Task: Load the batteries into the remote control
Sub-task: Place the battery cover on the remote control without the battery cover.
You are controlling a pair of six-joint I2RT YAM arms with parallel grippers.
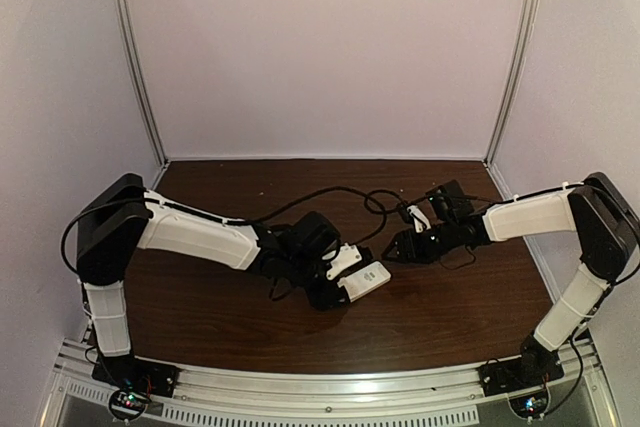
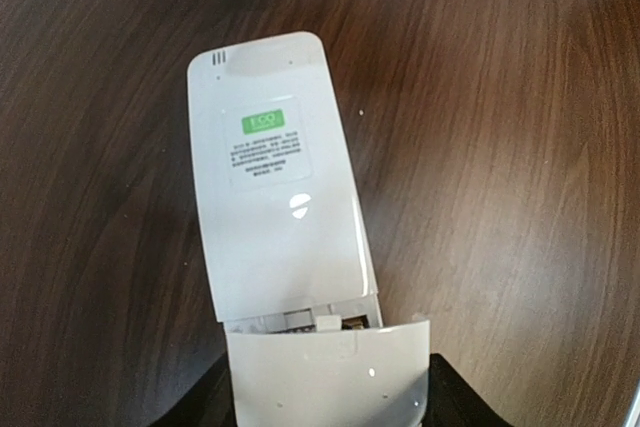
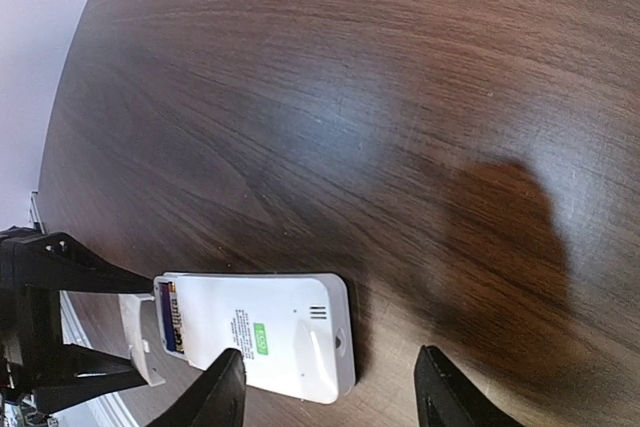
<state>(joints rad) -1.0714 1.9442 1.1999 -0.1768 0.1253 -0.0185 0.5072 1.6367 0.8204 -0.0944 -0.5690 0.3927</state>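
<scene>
The white remote control [image 2: 275,197] lies back up on the dark wood table, a green sticker on its back. A small white cover piece [image 2: 330,377] sits at its lower end, lifted fully off, and my left gripper [image 2: 325,402] is shut on that piece by its sides. A dark battery [image 3: 170,317] with a gold label lies in the uncovered slot. My right gripper [image 3: 328,355] stands open over the remote's [image 3: 265,332] far end, holding nothing. From above, the remote [image 1: 368,279] lies between the left gripper [image 1: 330,294] and the right gripper [image 1: 395,249].
Black cables [image 1: 370,202] loop across the table [image 1: 450,317] behind both grippers. Pale enclosure walls stand at the back and on both sides. The left gripper's black fingers [image 3: 70,277] show at the left edge of the right wrist view.
</scene>
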